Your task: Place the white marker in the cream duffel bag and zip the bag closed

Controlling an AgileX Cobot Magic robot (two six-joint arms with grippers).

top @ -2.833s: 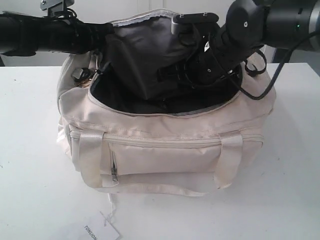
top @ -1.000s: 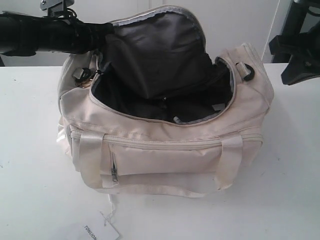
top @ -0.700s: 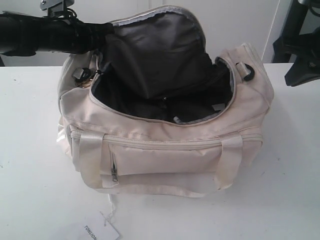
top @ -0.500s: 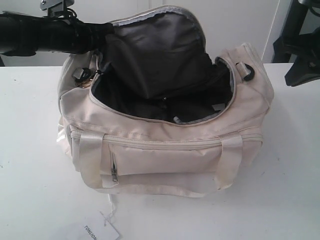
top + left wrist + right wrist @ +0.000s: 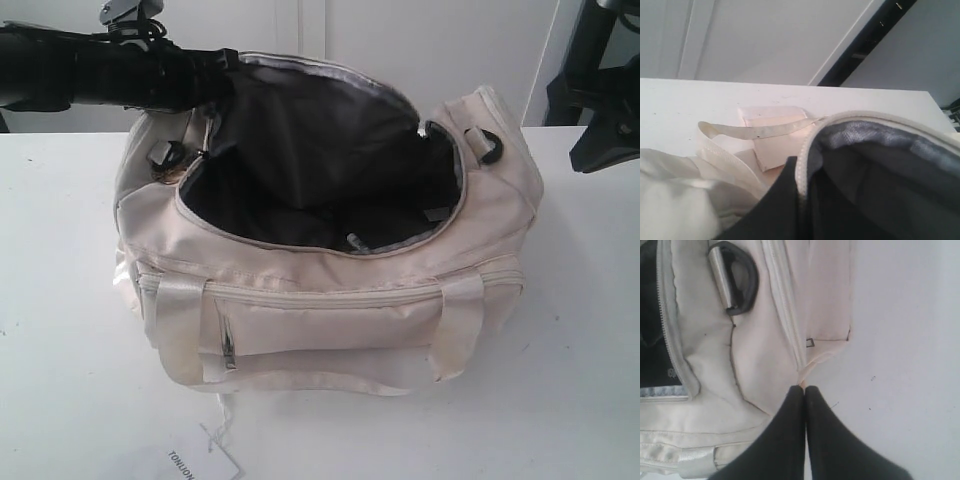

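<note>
The cream duffel bag (image 5: pixel 330 310) has shiny cream webbing handles (image 5: pixel 178 322), a dark grey lining (image 5: pixel 300 170) and a black D-ring (image 5: pixel 497 152). The bench (image 5: pixel 60 380) is plain white. The paper tag (image 5: pixel 205 465) is white with black print. The right hand (image 5: pixel 804 389) is black.

Bright, even light; foregrnd blurry.

The raised flap (image 5: pixel 320 110) of the cream duffel bag (image 5: pixel 330 310) is coming down from the top of the frame, with the left arm (image 5: pixel 100 70) shifting slightly rightward. The right arm (image 5: pixel 600 100) is no longer reaching into the bag, now hanging at the right edge.
</note>
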